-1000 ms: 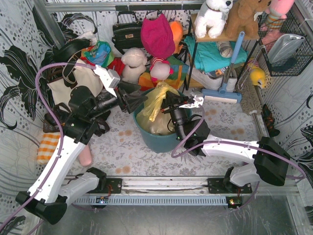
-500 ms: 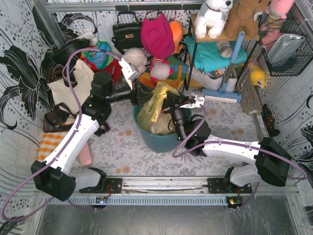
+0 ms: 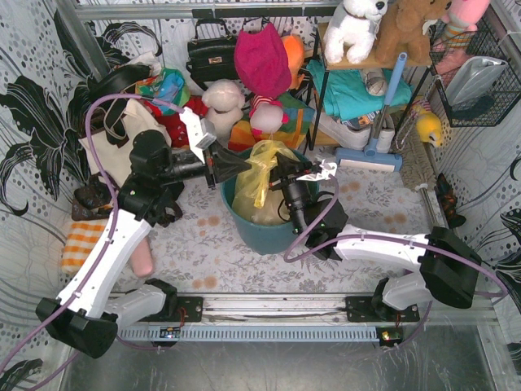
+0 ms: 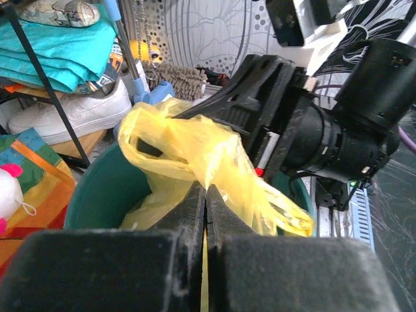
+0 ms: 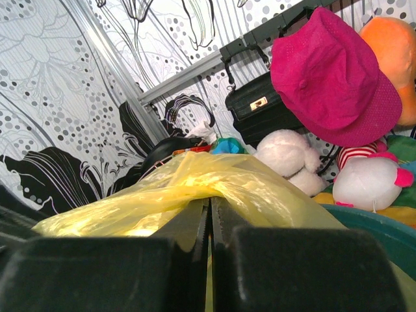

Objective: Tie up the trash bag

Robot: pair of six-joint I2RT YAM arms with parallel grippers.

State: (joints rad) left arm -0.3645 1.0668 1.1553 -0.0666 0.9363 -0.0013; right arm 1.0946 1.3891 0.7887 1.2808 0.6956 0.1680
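Observation:
The trash bag is thin yellow plastic and sits in a round teal bin, its top bunched up above the rim. My left gripper reaches in from the left and is shut on a fold of the bag's edge; yellow film shows between its closed fingers. My right gripper comes in from the right and is shut on the opposite edge of the bag, with plastic draped over its fingers. The two grippers face each other closely over the bin. The bag's contents are hidden.
A cream tote bag leans at the left. A black handbag, a pink hat and plush toys crowd the back wall. A wire shelf with teal cloth and a blue mop stand right of the bin.
My left gripper has shut on the bag's left edge. The right arm has kept its grip and not moved.

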